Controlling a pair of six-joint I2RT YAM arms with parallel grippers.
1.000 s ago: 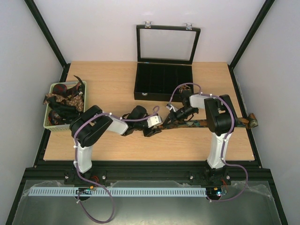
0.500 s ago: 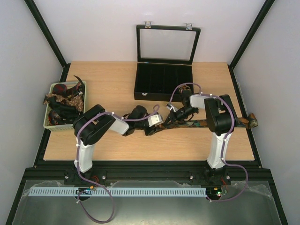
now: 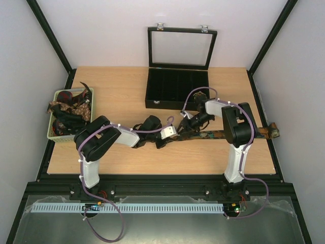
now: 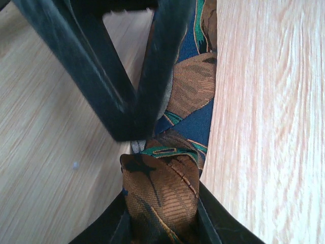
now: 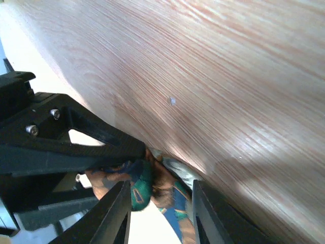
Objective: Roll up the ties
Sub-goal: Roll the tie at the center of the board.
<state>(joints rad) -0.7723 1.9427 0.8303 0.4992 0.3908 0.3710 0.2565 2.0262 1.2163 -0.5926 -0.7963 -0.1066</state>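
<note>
One tie (image 3: 228, 133), patterned in brown, blue and green, lies stretched across the table from the middle to the right edge. Its left end is folded into a small wad (image 4: 161, 190). My left gripper (image 4: 161, 223) is shut on that wad, and cloth fills the space between its fingers (image 4: 104, 229). My right gripper (image 5: 158, 213) straddles the same end of the tie (image 5: 167, 195) with its jaws apart, so it is open. In the top view the two grippers meet at mid-table, left gripper (image 3: 170, 140) and right gripper (image 3: 189, 127). More ties (image 3: 68, 109) lie heaped in the basket.
A pale green basket (image 3: 51, 134) stands at the table's left edge. A black compartmented box (image 3: 176, 86) with its glass lid (image 3: 182, 48) raised sits at the back centre. Black frame posts run along the table's sides.
My left jaws have closed onto the tie's folded end. My right jaws, shut a second ago, have opened around it. Both arms have shifted only slightly.
</note>
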